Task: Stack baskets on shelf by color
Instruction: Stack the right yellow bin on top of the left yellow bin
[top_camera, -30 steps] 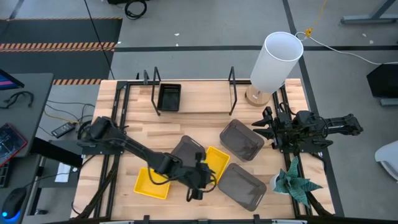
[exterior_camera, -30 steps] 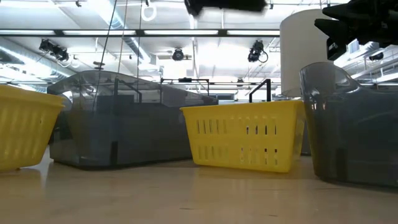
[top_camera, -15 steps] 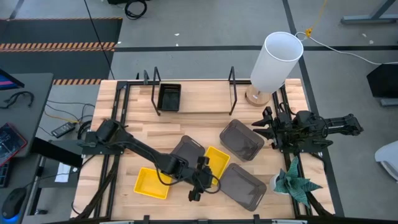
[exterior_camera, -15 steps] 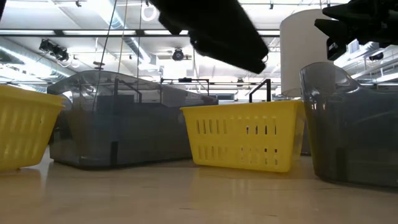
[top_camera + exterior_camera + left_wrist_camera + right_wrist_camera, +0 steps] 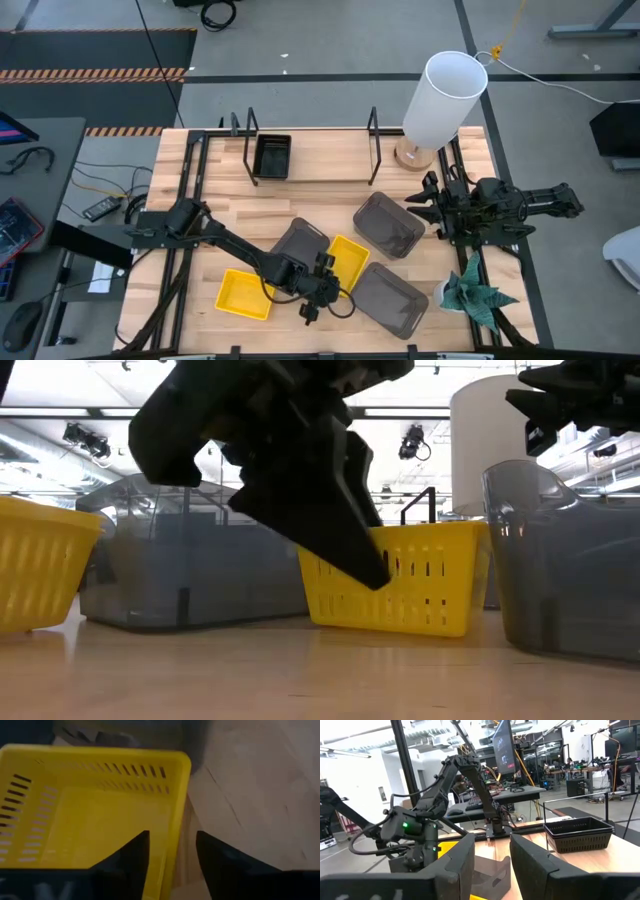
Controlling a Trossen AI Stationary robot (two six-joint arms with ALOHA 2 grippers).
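Note:
A yellow basket (image 5: 350,258) stands on the tabletop at mid-table; it also shows in the low view (image 5: 420,590) and the left wrist view (image 5: 90,820). My left gripper (image 5: 318,292) is open at its near side. One finger (image 5: 132,857) is inside the basket and the other (image 5: 215,860) outside, on either side of a side wall (image 5: 177,810), with a gap to the wall. A second yellow basket (image 5: 245,293) lies near left. Three grey baskets (image 5: 300,240) (image 5: 388,225) (image 5: 392,300) stand around them. A black basket (image 5: 272,156) sits on the shelf (image 5: 320,165). My right gripper (image 5: 425,205) is open and empty at the right.
A white cylinder lamp (image 5: 440,100) stands at the far right beside the shelf. A green paper plant (image 5: 475,292) sits at the near right. The shelf plank has free room to the right of the black basket. The grey baskets crowd the yellow one on three sides.
My left gripper has come down and slightly toward the near edge, onto the near side of the middle yellow basket; in the low view it has dropped from the top of the picture to in front of that basket. The baskets have stayed where they were.

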